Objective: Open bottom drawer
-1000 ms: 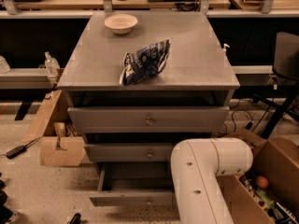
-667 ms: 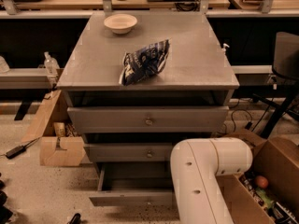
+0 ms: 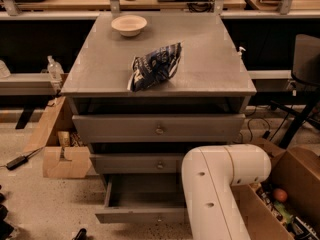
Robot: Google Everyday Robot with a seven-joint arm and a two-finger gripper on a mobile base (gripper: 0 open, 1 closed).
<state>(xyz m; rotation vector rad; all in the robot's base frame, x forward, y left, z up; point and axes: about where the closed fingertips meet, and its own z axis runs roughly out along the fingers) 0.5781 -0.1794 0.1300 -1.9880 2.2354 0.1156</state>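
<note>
The grey cabinet [image 3: 210,59] has three drawers. The bottom drawer [image 3: 142,215] is the lowest and slimmest; it stands pulled out, its empty inside [image 3: 145,191] showing behind its front. The middle drawer [image 3: 140,163] and the top drawer [image 3: 157,128] are pushed in. My white arm [image 3: 220,184] fills the lower right foreground and covers the right end of the bottom drawer. My gripper is not in view; it lies past the arm, below the frame's edge or hidden behind it.
A white bowl [image 3: 129,25] and a blue chip bag [image 3: 154,66] lie on the cabinet top. A cardboard box [image 3: 65,159] stands on the floor at left, a bottle [image 3: 54,66] behind it. An open box with items [image 3: 292,184] is at right, a dark chair [image 3: 305,59] behind.
</note>
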